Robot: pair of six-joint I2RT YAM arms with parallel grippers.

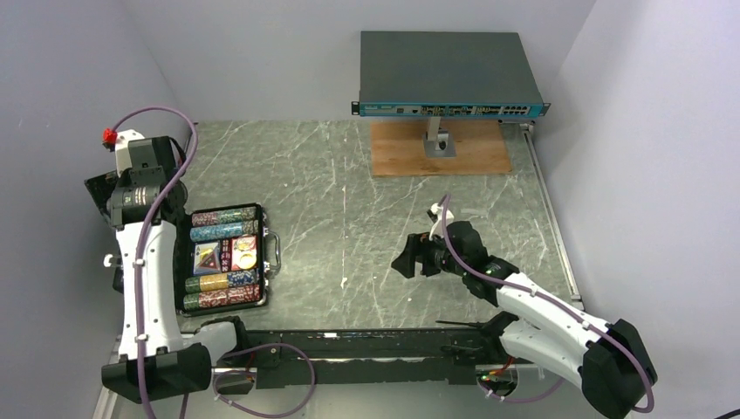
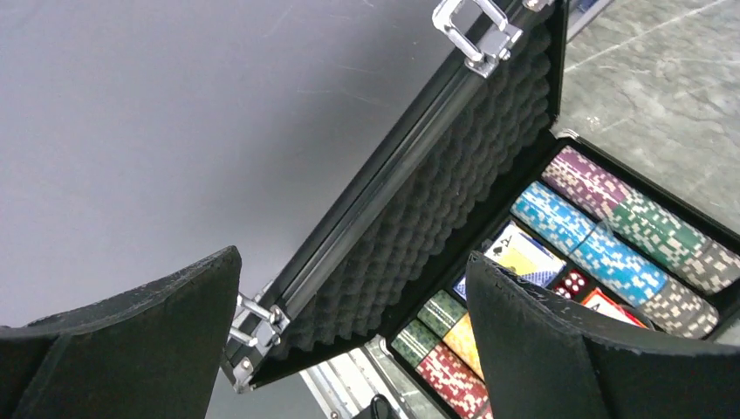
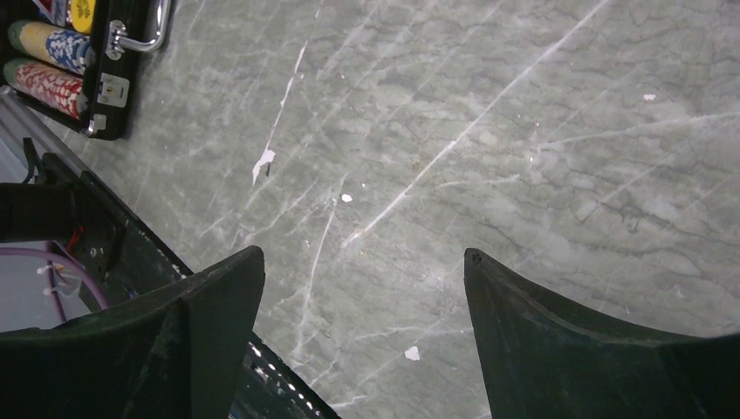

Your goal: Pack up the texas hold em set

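Noting case [image 1: 265, 262] open at the left side of the table [image 1: 349, 218], just beside the left arm. Lid [image 2: 454, 175] stands raised, foam lining facing the chips [image 2: 602, 231], which lie in rows inside. Handle [image 3: 144, 35] points toward mid-table. Left gripper [image 2: 351, 257] hangs near the lid, fingers spread wide, nothing between them. Right gripper [image 3: 362, 251] hovers over bare table, well apart from the case, fingers wide, empty. Switch [image 1: 449, 74] sits above a board [image 1: 401, 148] at the far edge.
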